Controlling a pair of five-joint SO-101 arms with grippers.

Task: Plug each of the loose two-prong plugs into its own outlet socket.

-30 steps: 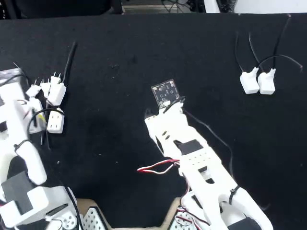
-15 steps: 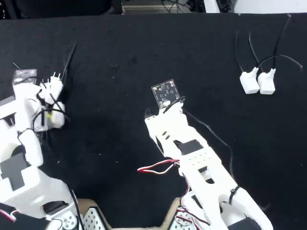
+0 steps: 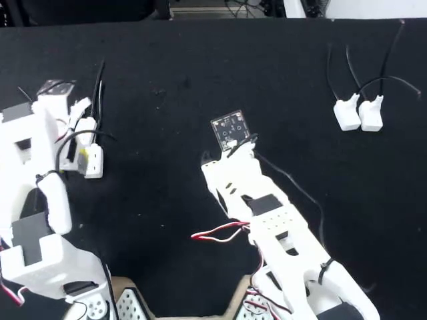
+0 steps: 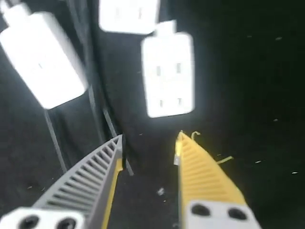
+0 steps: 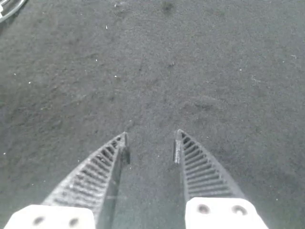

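Two pincers, both spread and gripping nothing. The left pincer (image 4: 148, 143) has one grey finger and one yellow one, and it hangs low over the black bench (image 3: 167, 73). Just past its tips lies a white outlet socket (image 4: 169, 76), flat with its slots facing up, near the fingers but not touching them. A second socket block (image 4: 128, 14) sits right beyond that one. Off to the grey finger's side there's a chunky white plug (image 4: 43, 62), and a couple of black cords (image 4: 97, 109) run between it and the sockets, passing close by the grey fingertip. From the high view, that whole cluster is over at the left edge of the bench beside the left arm.

The right pincer (image 5: 150, 143) hovers over bare bench near the middle. Well away from it, at the far right, a white pair of plugs (image 3: 347, 113) sits side by side, touching, with black cords looping off toward the back edge.
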